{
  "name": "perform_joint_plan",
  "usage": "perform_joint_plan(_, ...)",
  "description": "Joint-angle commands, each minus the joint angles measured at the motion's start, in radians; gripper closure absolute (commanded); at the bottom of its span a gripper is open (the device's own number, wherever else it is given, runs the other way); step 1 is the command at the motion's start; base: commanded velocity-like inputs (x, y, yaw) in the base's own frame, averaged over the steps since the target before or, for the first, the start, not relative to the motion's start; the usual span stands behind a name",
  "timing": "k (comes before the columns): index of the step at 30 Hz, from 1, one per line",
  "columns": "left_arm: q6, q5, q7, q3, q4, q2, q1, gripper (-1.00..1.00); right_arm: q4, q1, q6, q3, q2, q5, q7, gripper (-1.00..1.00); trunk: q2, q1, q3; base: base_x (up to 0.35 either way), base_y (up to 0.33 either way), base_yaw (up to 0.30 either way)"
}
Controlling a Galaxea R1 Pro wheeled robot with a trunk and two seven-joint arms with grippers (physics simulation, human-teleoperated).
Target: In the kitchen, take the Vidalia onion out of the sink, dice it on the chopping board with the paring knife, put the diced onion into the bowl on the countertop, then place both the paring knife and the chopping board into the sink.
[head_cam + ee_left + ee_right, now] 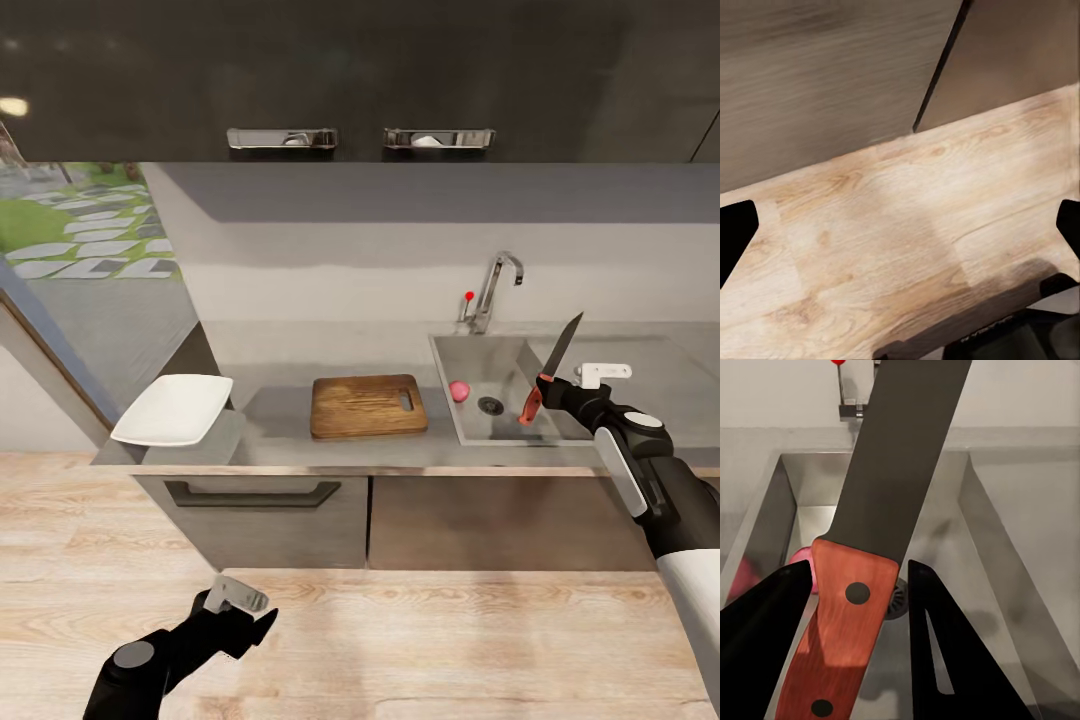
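Note:
The paring knife (562,349) is held upright over the sink (500,350), blade up, red handle (844,637) down. My right gripper (546,386) is shut on that handle, its black fingers (765,649) on either side. The pink, round Vidalia onion (459,391) lies in the basin beside the drain (490,405), and it peeks out behind the handle as the onion (799,558). The wooden chopping board (367,405) lies bare on the countertop (275,425) left of the sink. The white bowl (175,408) sits at the counter's left end. My left gripper (258,628) hangs open low over the floor.
A chrome tap (492,285) with a red knob stands behind the basin. Dark cabinets with a drawer handle (252,493) sit under the counter, upper cabinets above. The left wrist view looks at light wood floor (892,225) and a cabinet front. A window is at the left.

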Motion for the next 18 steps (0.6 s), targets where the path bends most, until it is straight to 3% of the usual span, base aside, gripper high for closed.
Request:
perform_joint_plan(1,0.009,-0.001,-0.019,-0.001,-0.006,-0.001,-0.004,-1.00,-0.001,-0.001,0.004,0.001,-0.001,-0.002,0.000,1.00,-0.002,0.001,-0.002,0.000,0.000,0.000)
perform_joint_plan(4,0.015,0.006,-0.032,-0.005,-0.011,-0.001,-0.035,-1.00,-0.001,-0.001,0.004,0.001,-0.001,-0.002,0.000,1.00,-0.002,0.001,-0.002,0.000,0.000,0.000)
perform_joint_plan(6,0.018,0.009,-0.036,-0.017,-0.012,-0.001,-0.083,-1.00,-0.001,-0.001,0.005,0.000,-0.001,-0.002,-0.001,1.00,-0.002,0.001,-0.002,0.000,0.000,0.000)
perform_joint_plan(11,0.020,0.010,-0.037,-0.105,-0.013,-0.001,-0.154,-1.00,-0.001,-0.001,0.004,0.000,-0.001,-0.002,-0.001,1.00,-0.002,0.001,-0.002,0.000,0.000,0.000)
perform_joint_plan(12,0.026,0.010,-0.038,-0.124,-0.013,-0.001,-0.195,-1.00,-0.001,-0.001,0.004,0.000,-0.001,-0.002,-0.001,1.00,-0.002,0.001,-0.002,0.000,0.000,0.000)
perform_joint_plan(18,0.074,0.022,-0.038,-0.157,-0.014,-0.001,-0.302,-1.00,-0.001,-0.001,0.005,0.000,-0.001,-0.002,-0.002,1.00,-0.002,0.001,-0.002,0.000,0.000,0.000)
